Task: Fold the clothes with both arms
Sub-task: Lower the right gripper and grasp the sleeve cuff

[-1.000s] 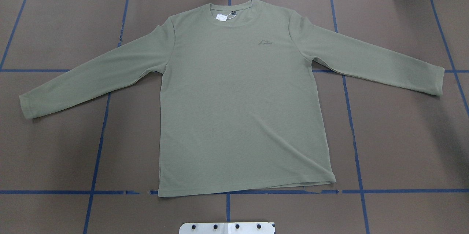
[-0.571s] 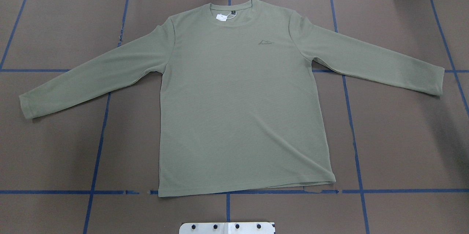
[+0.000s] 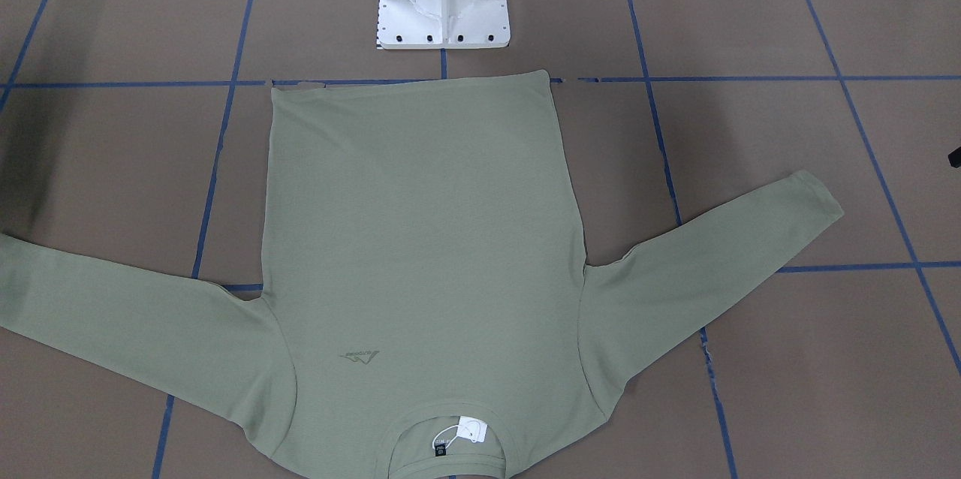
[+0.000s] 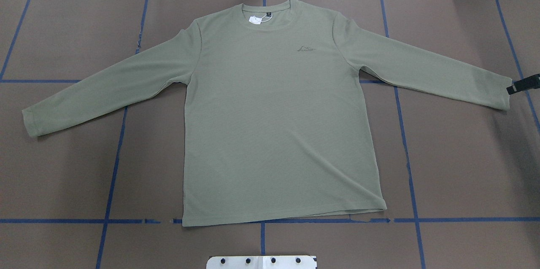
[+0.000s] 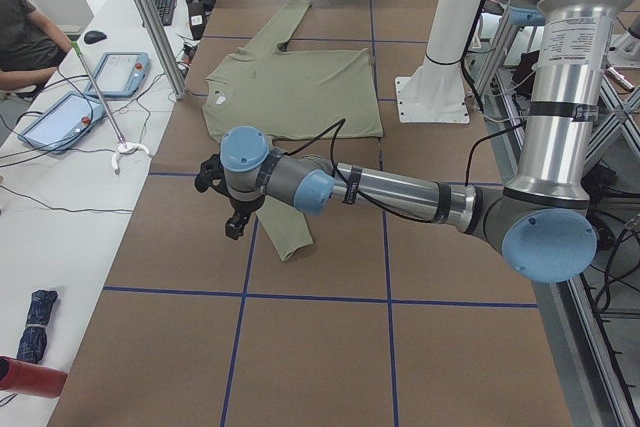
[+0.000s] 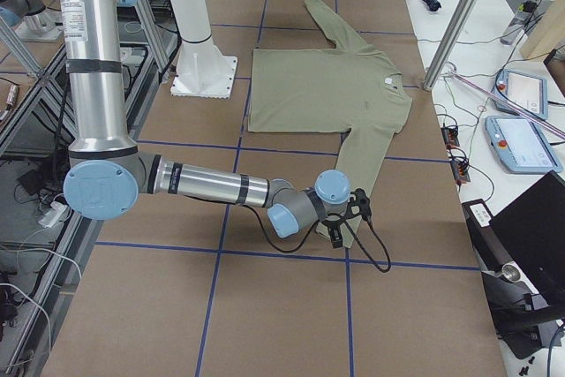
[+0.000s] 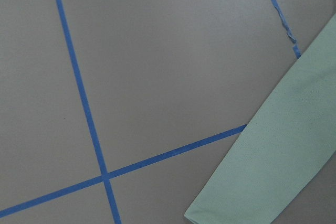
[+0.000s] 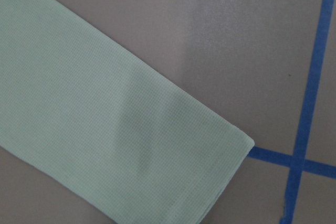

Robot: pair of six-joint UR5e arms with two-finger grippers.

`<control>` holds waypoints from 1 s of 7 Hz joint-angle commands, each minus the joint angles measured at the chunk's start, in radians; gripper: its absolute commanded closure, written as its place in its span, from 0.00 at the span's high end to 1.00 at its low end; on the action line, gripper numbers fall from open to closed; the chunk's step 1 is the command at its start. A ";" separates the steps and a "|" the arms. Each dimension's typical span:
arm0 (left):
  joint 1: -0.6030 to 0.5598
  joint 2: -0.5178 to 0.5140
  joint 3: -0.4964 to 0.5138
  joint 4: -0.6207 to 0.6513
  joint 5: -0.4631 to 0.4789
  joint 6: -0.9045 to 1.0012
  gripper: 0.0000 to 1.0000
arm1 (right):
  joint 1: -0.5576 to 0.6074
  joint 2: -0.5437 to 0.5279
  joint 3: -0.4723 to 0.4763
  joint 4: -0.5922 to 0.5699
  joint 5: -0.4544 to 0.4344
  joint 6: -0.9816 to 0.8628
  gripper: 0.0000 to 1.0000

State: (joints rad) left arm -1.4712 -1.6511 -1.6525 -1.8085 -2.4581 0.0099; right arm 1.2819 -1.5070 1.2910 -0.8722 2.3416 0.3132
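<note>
The big brown-papered table, cut into squares by blue tape lines, takes up nearly everything I can see. The olive-green shirt lies flat in the middle of it, front side up, with its hem towards the robot and its round neck towards the far edge. Both sleeves are spread out to the sides and slant back a little towards the robot.

The left arm stretches high and long across the paper to the end of the sleeve on the robot's left. The right arm stretches lower towards the sleeve on the robot's right. Between them, the white pedestal stands just beyond the hem.

The left gripper points down just beside its cuff, and the right gripper hangs at the tip of the other cuff. Both cuffs lie flat on the paper. Both pincers are spread wide, though neither wrist camera shows any fingers.

A white hang tag sits in the neck opening, next to a small black neck label. A faint logo marks the chest.
</note>
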 commanded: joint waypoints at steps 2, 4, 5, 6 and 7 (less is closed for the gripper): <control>0.011 0.027 0.072 -0.130 -0.001 -0.002 1.00 | -0.015 0.076 -0.113 -0.007 -0.045 0.009 1.00; 0.011 0.014 0.069 -0.132 -0.001 -0.005 1.00 | -0.033 0.083 -0.125 -0.007 -0.051 0.010 1.00; 0.012 0.014 0.072 -0.132 -0.001 -0.004 1.00 | -0.041 0.094 -0.140 -0.008 -0.051 0.010 1.00; 0.011 0.014 0.069 -0.132 -0.001 -0.005 1.00 | -0.042 0.094 -0.147 -0.007 -0.051 0.009 1.00; 0.011 0.017 0.069 -0.132 -0.001 -0.005 1.00 | -0.047 0.094 -0.150 -0.008 -0.051 0.009 1.00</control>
State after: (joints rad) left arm -1.4600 -1.6355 -1.5825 -1.9402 -2.4590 0.0050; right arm 1.2403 -1.4144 1.1478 -0.8796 2.2905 0.3227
